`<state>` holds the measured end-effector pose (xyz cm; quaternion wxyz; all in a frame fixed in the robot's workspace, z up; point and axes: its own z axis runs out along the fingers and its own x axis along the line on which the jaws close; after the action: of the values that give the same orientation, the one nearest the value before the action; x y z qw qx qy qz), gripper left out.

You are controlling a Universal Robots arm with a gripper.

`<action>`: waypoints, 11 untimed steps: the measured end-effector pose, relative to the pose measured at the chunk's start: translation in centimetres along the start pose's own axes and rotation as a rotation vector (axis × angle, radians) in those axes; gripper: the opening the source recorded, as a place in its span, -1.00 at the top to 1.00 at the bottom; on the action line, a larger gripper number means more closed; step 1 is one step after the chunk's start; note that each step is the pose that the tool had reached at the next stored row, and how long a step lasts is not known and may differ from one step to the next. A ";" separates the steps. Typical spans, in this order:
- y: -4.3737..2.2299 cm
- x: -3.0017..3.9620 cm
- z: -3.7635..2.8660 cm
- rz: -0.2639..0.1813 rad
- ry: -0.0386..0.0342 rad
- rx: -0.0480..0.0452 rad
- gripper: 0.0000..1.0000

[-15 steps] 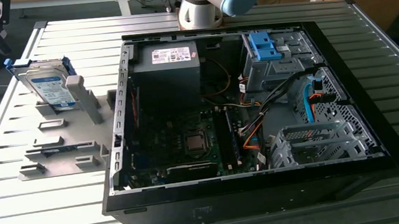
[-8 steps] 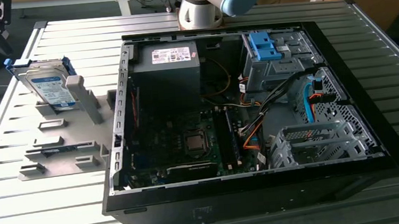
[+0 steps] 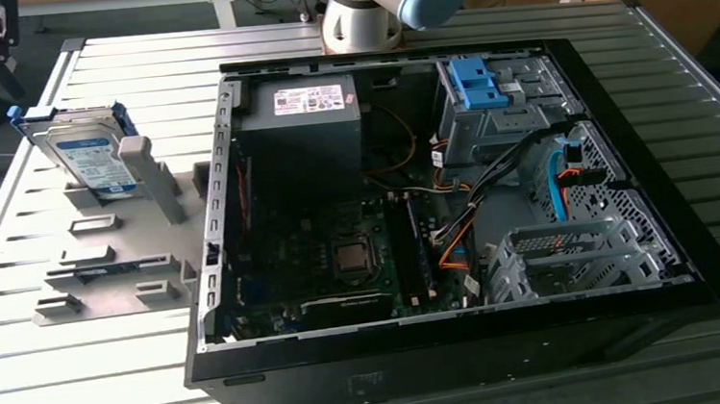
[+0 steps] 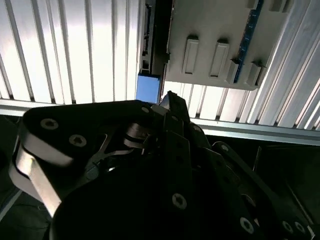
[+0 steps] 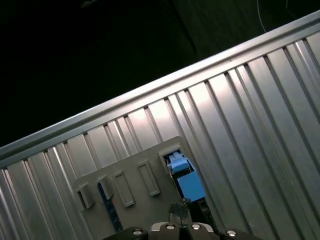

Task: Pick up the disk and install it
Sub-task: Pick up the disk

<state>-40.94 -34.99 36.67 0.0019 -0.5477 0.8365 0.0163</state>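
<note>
- The ribbed metal table [image 3: 361,43] is carrying everything. The exterior view is taking in its whole width, while both wrist views are looking down on one bright stretch of it [image 4: 65,50] [image 5: 260,110].
- The open black computer case [image 3: 476,362] is lying on its side across the middle and toward three o'clock of the exterior view. Its power supply [image 3: 308,119] is sitting at ten o'clock inside and its motherboard [image 3: 325,253] at six.
- The robot arm [image 3: 378,8] is standing at twelve o'clock, just behind the case.
- The gripper [image 4: 171,102] is looming dark in the second wrist view. In the first wrist view its tip [image 5: 181,210] is just edging in. I cannot tell whether the claw is apart or together.
- The grey fixture [image 3: 121,269] is lying at nine o'clock of the case and close up against it. Its slots are showing from above in both wrist views [image 4: 210,30] [image 5: 135,200].
- The disk [image 3: 83,151] is standing on edge at the fixture's far end, at ten o'clock in the exterior view, with its label facing the camera. The wrist views are catching its blue edge instead [image 4: 148,88] [image 5: 185,180], close by the gripper's tip.
- A blue latch bracket [image 3: 476,82] is sitting on the grey bay at one o'clock in the case.
</note>
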 end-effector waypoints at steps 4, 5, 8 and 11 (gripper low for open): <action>0.00 0.00 0.11 -0.070 0.0013 -0.0018 0.79; 0.00 0.00 0.13 -0.084 0.0015 -0.0020 0.79; 0.00 0.01 0.13 -0.099 0.0019 -0.0024 0.79; -0.01 0.00 0.14 -0.100 0.0018 -0.0022 0.79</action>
<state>-40.94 -34.99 36.53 0.0014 -0.5889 0.8081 0.0166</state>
